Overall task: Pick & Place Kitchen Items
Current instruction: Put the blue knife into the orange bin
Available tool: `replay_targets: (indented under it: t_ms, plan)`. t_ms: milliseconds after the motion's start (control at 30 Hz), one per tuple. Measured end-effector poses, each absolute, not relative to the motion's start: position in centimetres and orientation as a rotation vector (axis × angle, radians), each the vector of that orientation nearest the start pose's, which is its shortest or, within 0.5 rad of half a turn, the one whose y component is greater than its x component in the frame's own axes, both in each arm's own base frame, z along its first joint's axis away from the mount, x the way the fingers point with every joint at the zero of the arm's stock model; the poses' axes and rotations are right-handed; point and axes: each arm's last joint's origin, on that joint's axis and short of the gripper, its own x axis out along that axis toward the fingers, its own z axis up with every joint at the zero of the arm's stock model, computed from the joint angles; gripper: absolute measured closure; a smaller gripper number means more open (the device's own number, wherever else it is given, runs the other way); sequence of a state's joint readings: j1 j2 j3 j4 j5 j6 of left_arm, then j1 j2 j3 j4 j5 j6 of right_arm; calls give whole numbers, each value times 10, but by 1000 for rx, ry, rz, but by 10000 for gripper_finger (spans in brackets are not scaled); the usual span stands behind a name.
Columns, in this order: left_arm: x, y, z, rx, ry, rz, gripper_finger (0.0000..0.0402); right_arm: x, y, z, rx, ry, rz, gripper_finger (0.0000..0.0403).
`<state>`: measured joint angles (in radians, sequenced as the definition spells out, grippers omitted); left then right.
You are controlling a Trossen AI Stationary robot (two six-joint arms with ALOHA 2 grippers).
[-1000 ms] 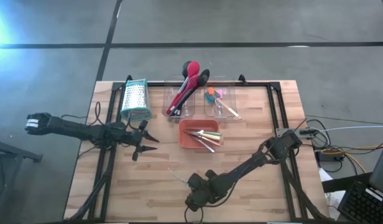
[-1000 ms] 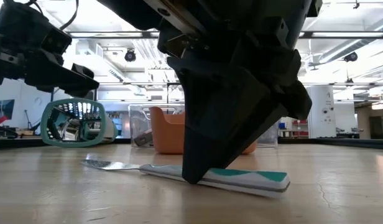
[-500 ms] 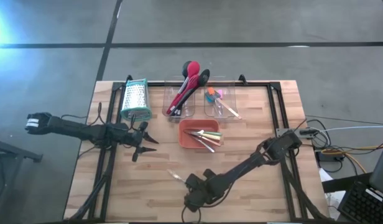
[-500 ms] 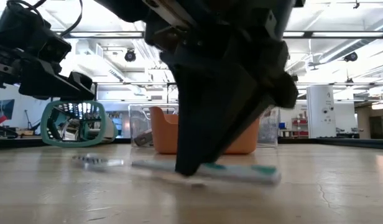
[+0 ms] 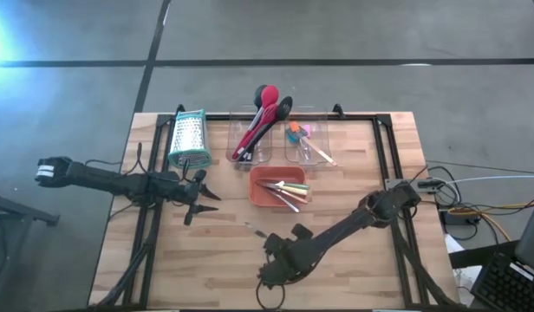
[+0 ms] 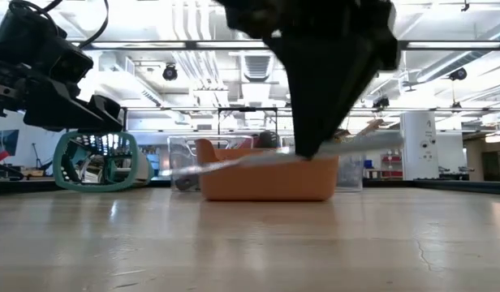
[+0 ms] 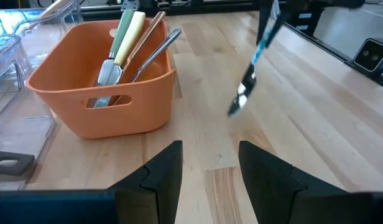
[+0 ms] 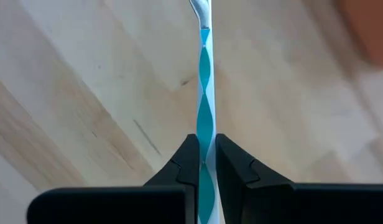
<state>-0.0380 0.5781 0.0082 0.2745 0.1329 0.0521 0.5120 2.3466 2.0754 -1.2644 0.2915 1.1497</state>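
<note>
The right gripper (image 8: pixel 204 163) pinches a teal-and-white-handled utensil (image 8: pixel 204 118) above the bare wood (off the tabletop), short of the orange tray (image 5: pixel 260 194) of sorted cutlery; placement remains. The left gripper (image 7: pixel 210 163) waits open beside the tray.

Bright overhead ceiling lights; glare at upper left of the high view. Low view: backlit right claw (image 6: pixel 315 150) silhouetted, utensil (image 6: pixel 234 162) motion-blurred.
</note>
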Motion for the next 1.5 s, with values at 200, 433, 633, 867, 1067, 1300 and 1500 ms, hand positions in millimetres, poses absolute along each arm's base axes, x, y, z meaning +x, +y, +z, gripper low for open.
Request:
replay_targets:
  t_ms: [200,433,633,867,1067,1300,1500]
  plan:
    - [130,-9,138,38,290,-177,238,407,210,226,279,1259,-612,384]
    - [130,-9,139,38,288,-177,238,406,190,264,223,1252,-618,384]
    - [130,-9,138,38,294,-177,238,415,157,274,199,1298,-568,384]
    - [130,-9,138,37,297,-177,238,428,114,277,203,1315,-594,384]
    - [130,-9,138,37,300,-177,238,426,86,287,318,1326,-621,384]
    - [130,-9,137,37,301,-178,238,380,75,308,432,1371,-665,384]
    - [130,-9,137,37,302,-178,238,350,67,294,441,1435,-694,384]
